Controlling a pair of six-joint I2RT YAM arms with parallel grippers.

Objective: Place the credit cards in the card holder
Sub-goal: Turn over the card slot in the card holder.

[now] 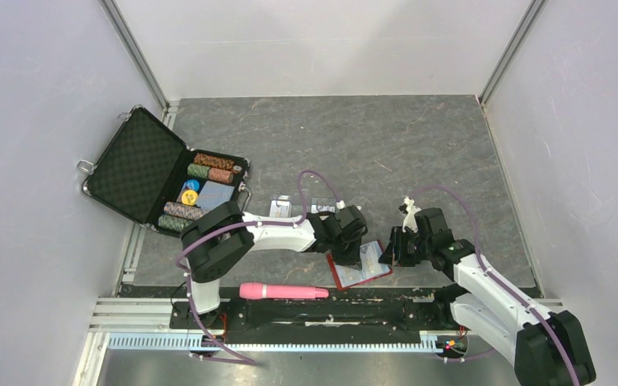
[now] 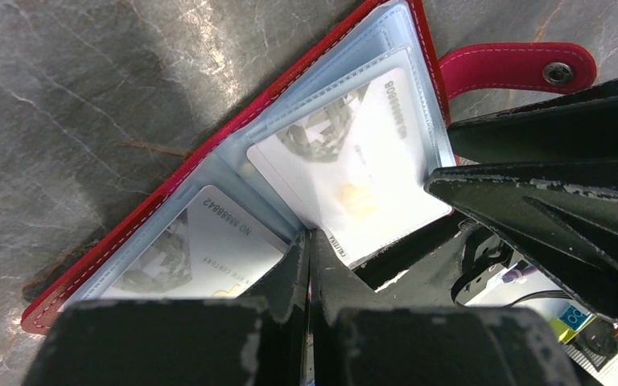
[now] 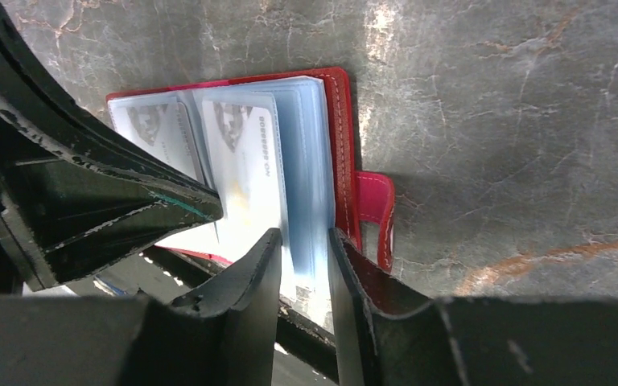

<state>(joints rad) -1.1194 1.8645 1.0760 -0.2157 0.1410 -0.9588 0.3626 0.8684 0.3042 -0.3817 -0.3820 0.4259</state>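
The red card holder [image 1: 368, 273] [image 2: 209, 141] [image 3: 339, 137] lies open on the grey table between the two grippers. Two grey-blue credit cards [image 2: 346, 153] [image 2: 201, 245] sit in its pale blue pockets, and both also show in the right wrist view [image 3: 245, 161] [image 3: 157, 129]. My left gripper [image 1: 352, 240] [image 2: 309, 237] is shut, its tips pinching the edge of a pocket leaf between the two cards. My right gripper [image 1: 392, 251] [image 3: 304, 241] straddles the stack of blue leaves by the snap-tab side. Two more credit cards [image 1: 280, 207] [image 1: 319, 207] lie loose on the table behind.
An open black chip briefcase [image 1: 141, 165] with poker chips stands at the left. A pink cylinder [image 1: 283, 291] lies on the rail at the near edge. Walls close in on both sides.
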